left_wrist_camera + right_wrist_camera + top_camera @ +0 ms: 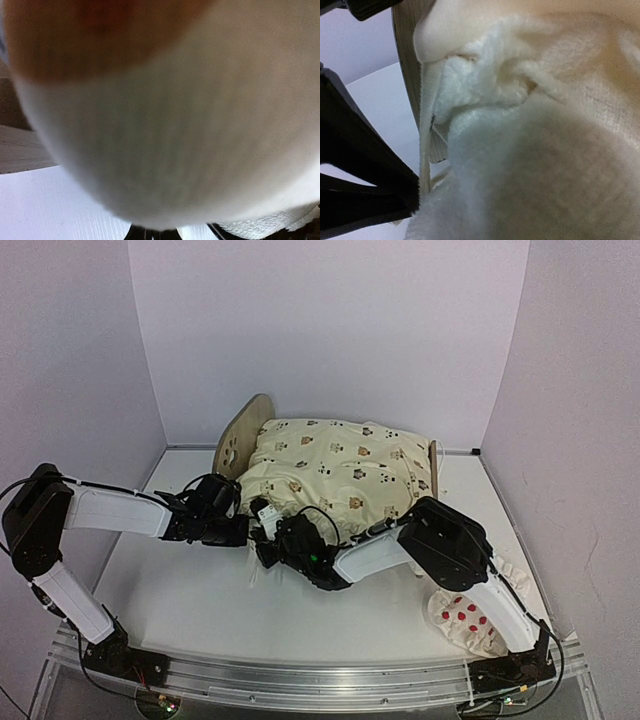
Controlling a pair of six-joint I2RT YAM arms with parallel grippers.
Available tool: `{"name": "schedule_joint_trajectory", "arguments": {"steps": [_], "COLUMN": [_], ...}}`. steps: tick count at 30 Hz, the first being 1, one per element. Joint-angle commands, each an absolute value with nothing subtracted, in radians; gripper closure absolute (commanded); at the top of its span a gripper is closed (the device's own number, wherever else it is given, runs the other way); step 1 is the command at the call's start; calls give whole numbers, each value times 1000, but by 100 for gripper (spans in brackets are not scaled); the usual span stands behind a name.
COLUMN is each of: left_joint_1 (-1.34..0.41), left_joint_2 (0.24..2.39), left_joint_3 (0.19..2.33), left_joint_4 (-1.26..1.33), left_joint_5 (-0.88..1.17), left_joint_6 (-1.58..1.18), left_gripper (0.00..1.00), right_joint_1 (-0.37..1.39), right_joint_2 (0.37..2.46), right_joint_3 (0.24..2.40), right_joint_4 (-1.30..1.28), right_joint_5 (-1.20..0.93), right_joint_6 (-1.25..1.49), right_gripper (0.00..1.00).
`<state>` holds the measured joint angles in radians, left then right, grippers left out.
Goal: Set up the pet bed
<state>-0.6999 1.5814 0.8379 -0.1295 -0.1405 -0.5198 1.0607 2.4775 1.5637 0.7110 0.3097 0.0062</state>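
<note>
The bed (243, 437) stands at the back of the counter (200, 605), near the rear wall, with its long side towards the arms. A cream cushion (340, 470) with small animal prints lies heaped on the bed and hides nearly all of it. Only the bed's rounded left end, with its cutouts, and a sliver of its right end show.

The left hand (238, 528) is at the bed's near left corner, against the cushion's lower edge. Its fingers are pressed together. Blurred cream cloth fills its camera, so I cannot tell whether any cloth is caught between them.

The right hand (268, 540) is just beside it, along the bed's near side. Its fingers (365, 165) come almost together at the cushion's hem and pinch it, next to the bed's plywood edge.

A white pillow (465, 620) with red dots lies on the counter well in front of the bed's right end, partly under the right arm.
</note>
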Motion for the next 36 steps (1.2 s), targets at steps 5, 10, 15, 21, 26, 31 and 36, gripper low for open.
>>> {"name": "schedule_joint_trajectory", "arguments": {"steps": [5,10,15,21,26,31,36], "left_joint_1": [-698,-698,-698,-698,-698,-698,-698], "left_joint_2": [1558,1545,1545,1542,1545,1554,1558], "left_joint_3": [882,880,892,904,909,920,928], "left_joint_4": [-124,-130,-146,-159,-164,-166,-176], "left_joint_5": [-95,-84,-79,-70,-67,-66,-75], "left_joint_6": [-503,-498,-485,-477,-474,-471,-467], "left_gripper": [100,100,100,100,100,100,100], "right_joint_1": [1045,1044,1040,1037,1036,1035,1035], "right_joint_2": [2512,2534,2564,2602,2640,2682,2701], "right_joint_3": [1632,1660,1682,1706,1751,1809,1826], "right_joint_4": [717,717,729,803,838,839,864], "right_joint_5": [290,277,283,348,372,366,351], "right_joint_6": [40,35,34,30,13,9,-35], "right_gripper": [69,65,62,59,61,63,75]}}
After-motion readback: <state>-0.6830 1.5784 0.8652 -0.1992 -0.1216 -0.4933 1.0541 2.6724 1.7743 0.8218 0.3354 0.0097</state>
